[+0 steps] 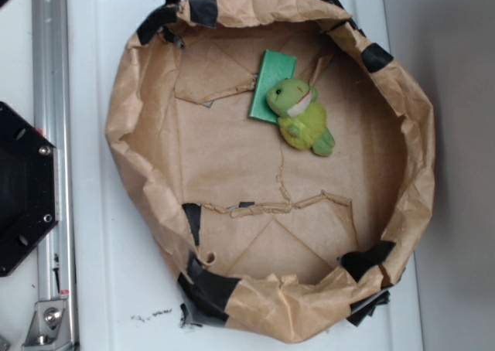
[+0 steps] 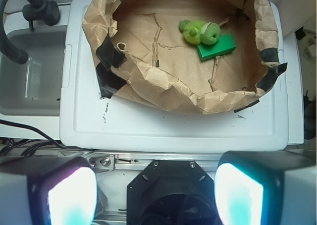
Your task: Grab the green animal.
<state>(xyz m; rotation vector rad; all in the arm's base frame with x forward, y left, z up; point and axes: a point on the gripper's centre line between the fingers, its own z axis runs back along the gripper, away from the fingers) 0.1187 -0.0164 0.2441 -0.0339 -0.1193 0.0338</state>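
Frog plush, the green animal (image 1: 302, 116), lies inside the brown paper nest (image 1: 139, 146) that sits on my white tabletop (image 2: 163, 126), its head resting on one edge of a flat green block (image 1: 268, 80). Black tape patches (image 1: 204, 9) hold the paper rim. From my wrist view the gripper (image 2: 155, 191) hangs well back from the nest, fingers (image 2: 69, 195) spread wide, holding nothing. I can read no writing or labels anywhere.

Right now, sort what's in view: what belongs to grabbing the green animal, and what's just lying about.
For the job:
green plush frog
gripper, open, held back from the bin

Lying about:
flat green block under the frog's head
brown paper bin
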